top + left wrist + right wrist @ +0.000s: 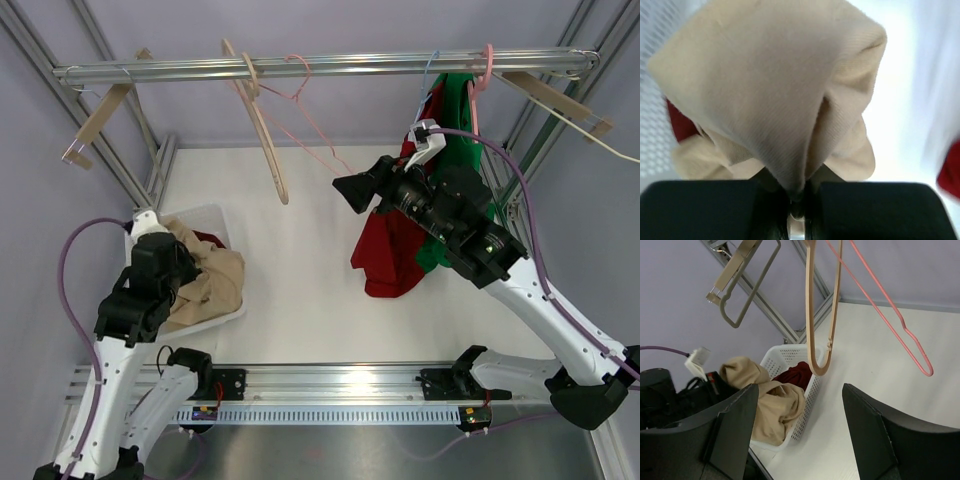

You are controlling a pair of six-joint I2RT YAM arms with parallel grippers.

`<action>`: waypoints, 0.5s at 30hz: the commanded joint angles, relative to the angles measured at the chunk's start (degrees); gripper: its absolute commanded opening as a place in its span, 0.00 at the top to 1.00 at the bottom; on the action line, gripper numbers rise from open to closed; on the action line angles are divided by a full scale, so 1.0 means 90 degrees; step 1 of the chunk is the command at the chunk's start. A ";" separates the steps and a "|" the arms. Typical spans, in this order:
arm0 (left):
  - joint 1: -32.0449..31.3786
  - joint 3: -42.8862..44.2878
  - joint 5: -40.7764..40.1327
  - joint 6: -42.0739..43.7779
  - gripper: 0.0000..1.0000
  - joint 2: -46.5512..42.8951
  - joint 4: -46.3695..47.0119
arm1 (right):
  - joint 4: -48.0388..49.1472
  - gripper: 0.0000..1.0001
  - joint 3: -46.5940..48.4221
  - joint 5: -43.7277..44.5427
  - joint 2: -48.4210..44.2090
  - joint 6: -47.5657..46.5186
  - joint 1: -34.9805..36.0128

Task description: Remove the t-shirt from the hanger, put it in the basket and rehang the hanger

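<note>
Near left, left gripper (pixel 797 195) pinches crumpled beige cloth (pixel 770 90) in white plastic basket (pixel 215 213); right gripper (pixel 800 395), wide, probably next seizes hanging red t-shirt (pixel 385 255).

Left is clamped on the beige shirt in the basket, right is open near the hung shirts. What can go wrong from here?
1. The left gripper pinches only a thin fold of the beige shirt. Lifting may drag it out of the basket.
2. The right gripper is open and faces away from the red shirt and green garment, which hang together. Turning round, it could snag both.
</note>
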 commanded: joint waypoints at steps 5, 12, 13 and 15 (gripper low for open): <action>0.0089 -0.0462 -0.2373 0.0042 0.98 0.0410 0.1380 | -0.0012 0.24 -0.0035 -0.0071 -0.0309 -0.0191 -0.0009; 0.2255 -0.0854 -0.0717 0.0148 0.23 0.1074 0.2191 | -0.0119 0.23 -0.0162 -0.0052 -0.0788 -0.0191 -0.0009; 0.2247 -0.0805 -0.0570 0.0158 0.16 0.1163 0.2172 | -0.0158 0.23 -0.0162 -0.0042 -0.0827 -0.0200 -0.0018; 0.2267 -0.0708 -0.0325 0.0178 0.01 0.1203 0.2181 | -0.0217 0.23 -0.0142 -0.0003 -0.0886 -0.0230 -0.0009</action>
